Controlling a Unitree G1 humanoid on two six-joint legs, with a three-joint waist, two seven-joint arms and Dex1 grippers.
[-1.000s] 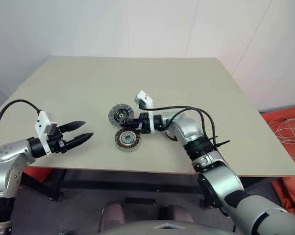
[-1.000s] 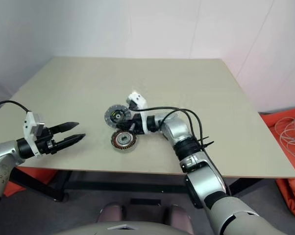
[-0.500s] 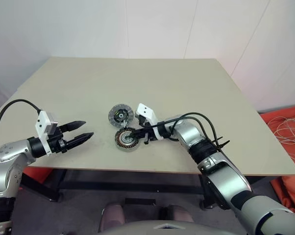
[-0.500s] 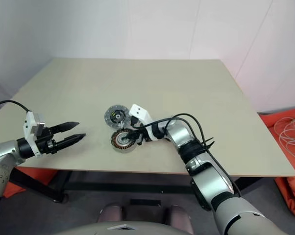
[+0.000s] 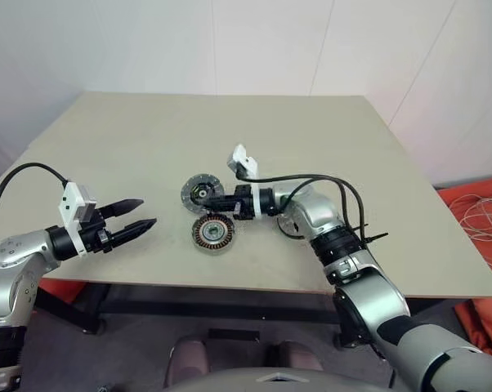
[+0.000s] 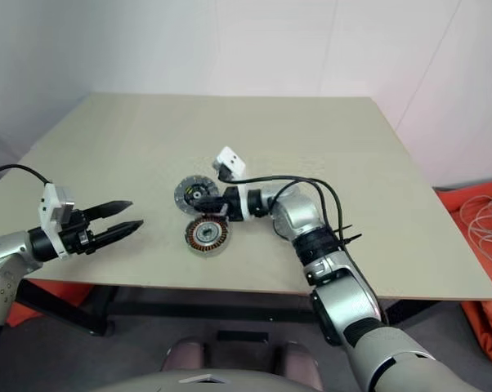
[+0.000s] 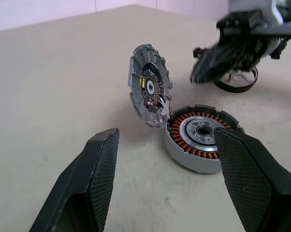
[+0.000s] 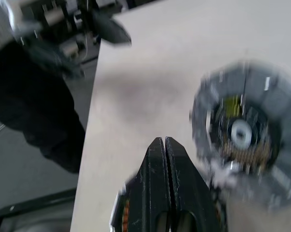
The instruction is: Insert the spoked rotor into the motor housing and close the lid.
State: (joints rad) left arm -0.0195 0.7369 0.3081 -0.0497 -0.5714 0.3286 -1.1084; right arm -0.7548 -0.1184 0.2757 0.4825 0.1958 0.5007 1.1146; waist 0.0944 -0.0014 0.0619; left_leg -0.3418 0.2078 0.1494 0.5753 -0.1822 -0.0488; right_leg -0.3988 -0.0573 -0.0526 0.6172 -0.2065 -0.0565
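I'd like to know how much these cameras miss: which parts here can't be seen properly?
- Lid: right wrist view, smeared by blur and cut off at the picture's edge; its small marks are unreadable.
- Motor housing: right wrist view, nearly all hidden behind the shut right gripper.
- Spoked rotor: left wrist view, partly behind the blurred right gripper; its spokes cannot be counted.

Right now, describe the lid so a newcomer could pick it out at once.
Look at the beige table, near the middle of its front half, where two round metal parts sit close together. The lid is the farther one, at the tip of the right gripper. It is a grey disc with a dark centre, unlike the motor housing with its copper-brown windings.
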